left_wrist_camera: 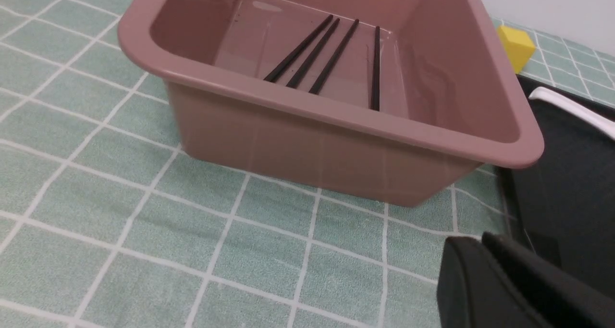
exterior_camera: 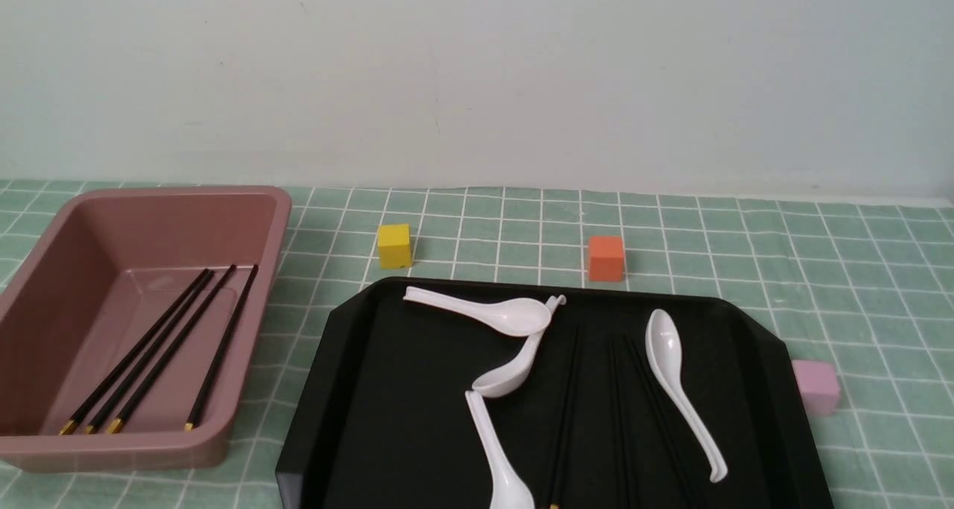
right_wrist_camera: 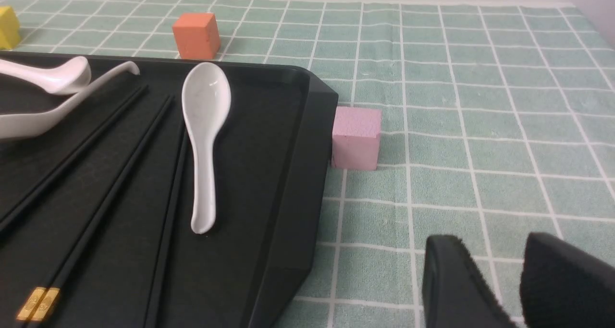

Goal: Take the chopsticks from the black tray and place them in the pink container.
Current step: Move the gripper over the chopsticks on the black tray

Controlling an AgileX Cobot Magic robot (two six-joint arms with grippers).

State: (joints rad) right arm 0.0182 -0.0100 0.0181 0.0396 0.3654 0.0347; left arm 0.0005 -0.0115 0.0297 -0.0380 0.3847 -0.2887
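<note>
I see four chopsticks (exterior_camera: 160,345) in the pink container (exterior_camera: 277,218), others on the black tray (exterior_camera: 387,390); left pincer (left_wrist_camera: 482,241) together, right pincer (right_wrist_camera: 499,251) apart.

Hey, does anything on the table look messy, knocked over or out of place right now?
Nothing is spilled or broken. The only untidy bit: in the black tray, one white spoon rests its bowl on the handle of a second spoon. The small pink cube also sits tight beside the tray's rim.

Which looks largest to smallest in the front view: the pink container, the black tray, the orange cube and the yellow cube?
1. black tray
2. pink container
3. orange cube and yellow cube: too alike to rank
</note>
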